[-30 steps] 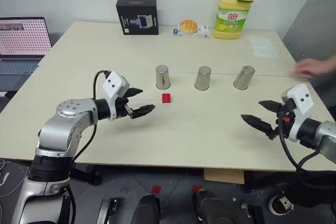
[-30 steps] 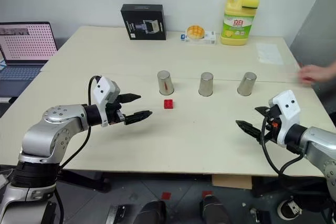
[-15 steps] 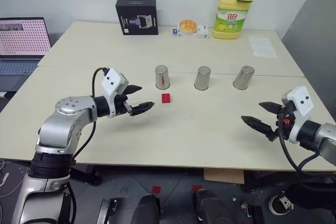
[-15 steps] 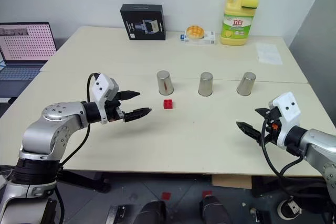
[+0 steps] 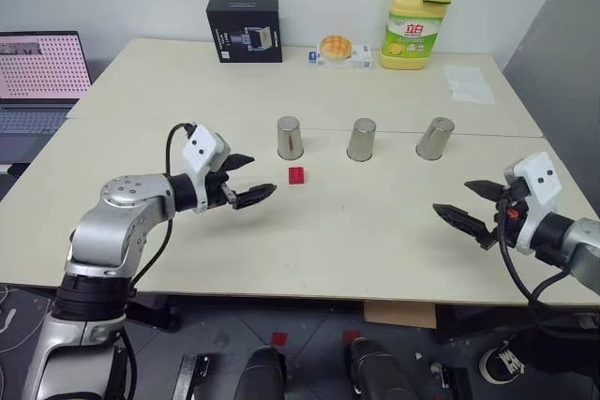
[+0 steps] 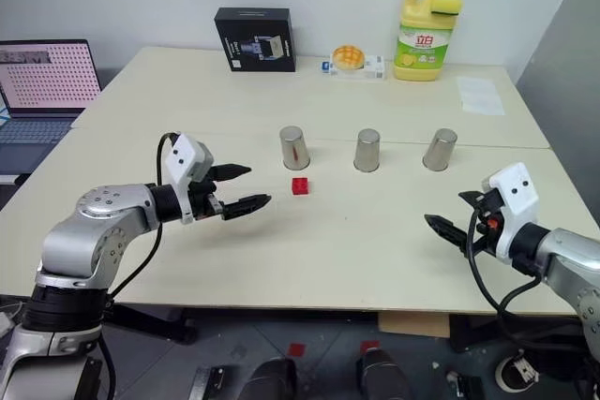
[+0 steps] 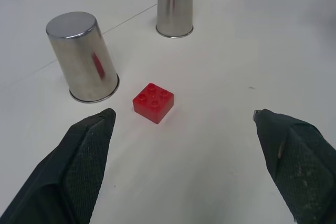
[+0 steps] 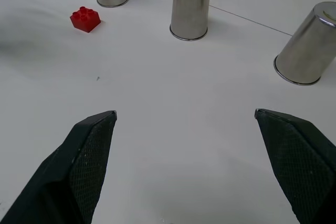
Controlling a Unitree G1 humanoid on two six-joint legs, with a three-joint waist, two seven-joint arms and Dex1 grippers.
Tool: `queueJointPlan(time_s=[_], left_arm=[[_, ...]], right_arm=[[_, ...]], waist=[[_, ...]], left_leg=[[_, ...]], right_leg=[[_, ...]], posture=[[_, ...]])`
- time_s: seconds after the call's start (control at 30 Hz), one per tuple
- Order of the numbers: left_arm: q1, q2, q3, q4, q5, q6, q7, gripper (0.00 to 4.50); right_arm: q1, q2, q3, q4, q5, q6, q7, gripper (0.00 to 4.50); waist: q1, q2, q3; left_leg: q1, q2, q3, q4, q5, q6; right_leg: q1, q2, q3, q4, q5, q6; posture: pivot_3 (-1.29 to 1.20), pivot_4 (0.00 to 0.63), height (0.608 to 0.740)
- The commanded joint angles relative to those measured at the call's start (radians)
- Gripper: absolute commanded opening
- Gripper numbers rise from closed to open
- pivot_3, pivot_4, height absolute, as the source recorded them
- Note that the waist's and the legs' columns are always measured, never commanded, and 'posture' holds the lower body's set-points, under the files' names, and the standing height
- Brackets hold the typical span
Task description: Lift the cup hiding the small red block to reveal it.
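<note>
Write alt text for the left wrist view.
A small red block lies uncovered on the pale table, just beside the nearest of three upturned steel cups. The open left gripper points at it, touching nothing.

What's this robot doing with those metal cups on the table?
Three steel cups stand upside down in a row on the table: left cup, middle cup, right cup. A small red block lies in the open just in front of the left cup, not under any of them. The left gripper hovers open near the block, and the right gripper hovers open over the table's right side. Neither touches anything.
</note>
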Motion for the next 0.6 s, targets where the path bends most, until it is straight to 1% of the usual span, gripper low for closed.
queueJointPlan(time_s=[0.03,0.23,0.6], left_arm=[[-0.009,0.002,0.004,-0.043,-0.009,0.0,0.005,4.47],[0.002,0.007,0.013,-0.051,-0.012,0.003,0.011,4.47],[0.004,0.018,0.02,-0.058,-0.013,0.014,0.014,4.47]], right_arm=[[-0.012,-0.019,-0.02,-0.011,-0.004,-0.021,0.001,4.5],[-0.025,-0.028,-0.005,0.015,-0.017,-0.041,0.007,4.5],[-0.02,-0.028,-0.008,0.005,-0.008,-0.03,0.005,4.5]], waist=[[0.0,0.0,0.0],[0.0,0.0,0.0],[0.0,0.0,0.0]], left_leg=[[0.0,0.0,0.0,0.0,0.0,0.0],[0.0,0.0,0.0,0.0,0.0,0.0],[0.0,0.0,0.0,0.0,0.0,0.0]], right_leg=[[0.0,0.0,0.0,0.0,0.0,0.0],[0.0,0.0,0.0,0.0,0.0,0.0],[0.0,0.0,0.0,0.001,0.0,0.0]], posture=[[0.0,0.15,0.74],[0.0,0.15,0.74],[0.0,0.15,0.74]])
